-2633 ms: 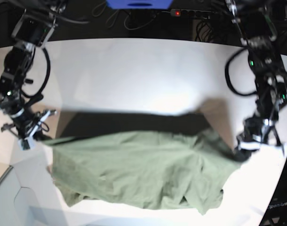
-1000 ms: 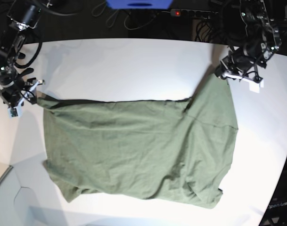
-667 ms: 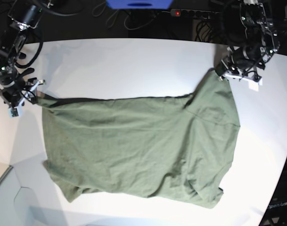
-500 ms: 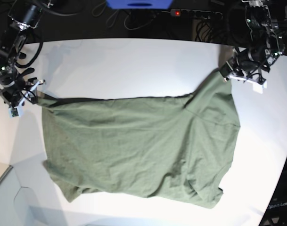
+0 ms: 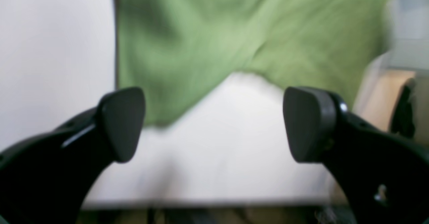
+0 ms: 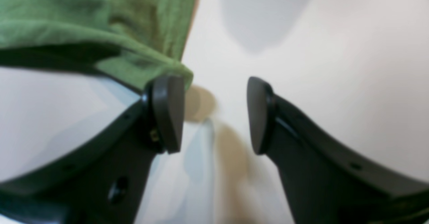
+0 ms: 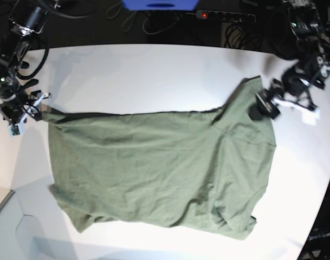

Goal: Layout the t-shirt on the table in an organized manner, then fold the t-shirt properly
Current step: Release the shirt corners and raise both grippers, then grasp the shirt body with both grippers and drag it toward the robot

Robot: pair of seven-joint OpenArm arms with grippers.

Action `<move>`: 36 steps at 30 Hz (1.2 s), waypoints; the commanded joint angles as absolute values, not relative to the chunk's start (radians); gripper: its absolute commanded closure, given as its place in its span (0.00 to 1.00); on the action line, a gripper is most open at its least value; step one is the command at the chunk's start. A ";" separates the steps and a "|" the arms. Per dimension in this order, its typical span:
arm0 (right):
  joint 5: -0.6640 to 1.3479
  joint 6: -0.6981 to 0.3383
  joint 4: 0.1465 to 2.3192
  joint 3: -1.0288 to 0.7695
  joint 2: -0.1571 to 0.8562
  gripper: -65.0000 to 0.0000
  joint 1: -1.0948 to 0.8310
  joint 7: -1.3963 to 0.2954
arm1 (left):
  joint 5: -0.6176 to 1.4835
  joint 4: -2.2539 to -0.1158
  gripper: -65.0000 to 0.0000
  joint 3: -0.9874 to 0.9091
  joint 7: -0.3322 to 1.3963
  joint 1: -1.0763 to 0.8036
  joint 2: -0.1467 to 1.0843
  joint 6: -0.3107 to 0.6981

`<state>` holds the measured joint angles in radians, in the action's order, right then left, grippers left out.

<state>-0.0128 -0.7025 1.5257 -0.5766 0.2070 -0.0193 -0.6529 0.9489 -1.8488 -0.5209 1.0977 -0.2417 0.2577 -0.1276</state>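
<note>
A: where's the t-shirt (image 7: 159, 170) sitting?

B: spread across the near half of the table (image 7: 154, 76), mostly flat, light creases. One corner runs up toward the far side by the left gripper (image 7: 286, 103), another is drawn out to the right gripper (image 7: 24, 114) at the opposite edge

A: left gripper state?

B: fingers (image 5: 122, 123) spread wide in the left wrist view, part of the green shirt and bare tabletop showing between them. Shirt edge lies just beyond the fingertips, not touching. View is motion-blurred. In the base view the gripper sits just beside the shirt's far corner, blurred there too

A: right one?

B: jaws partly apart. In the right wrist view a bunched fold of the green cloth meets the outer top of one finger (image 6: 167, 113). The gap between the pads looks empty, only table shows through. Can't tell if the cloth is actually pinched or just draped against that finger

A: base view any help?

B: too small to tell, the corner just ends at the gripper
</note>
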 commanded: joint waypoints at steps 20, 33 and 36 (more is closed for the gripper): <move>0.005 -0.698 1.851 -0.435 0.001 0.55 -0.111 -0.638 | 0.547 -1.242 0.29 -0.031 0.788 0.559 0.278 -0.151; -0.001 -0.698 1.822 -0.124 -0.102 1.00 -0.101 -0.639 | 0.262 -0.740 1.00 0.120 0.453 0.725 0.220 -0.154; -0.001 -0.698 1.722 -0.125 -0.102 1.00 -0.070 -0.636 | 0.257 -0.662 1.00 0.122 0.417 0.720 0.220 -0.154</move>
<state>-0.0166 -0.7021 1.7035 -0.1257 -0.0994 -0.0807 -0.6559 0.2626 -0.6449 0.1234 0.4339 0.6842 0.2173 -0.1535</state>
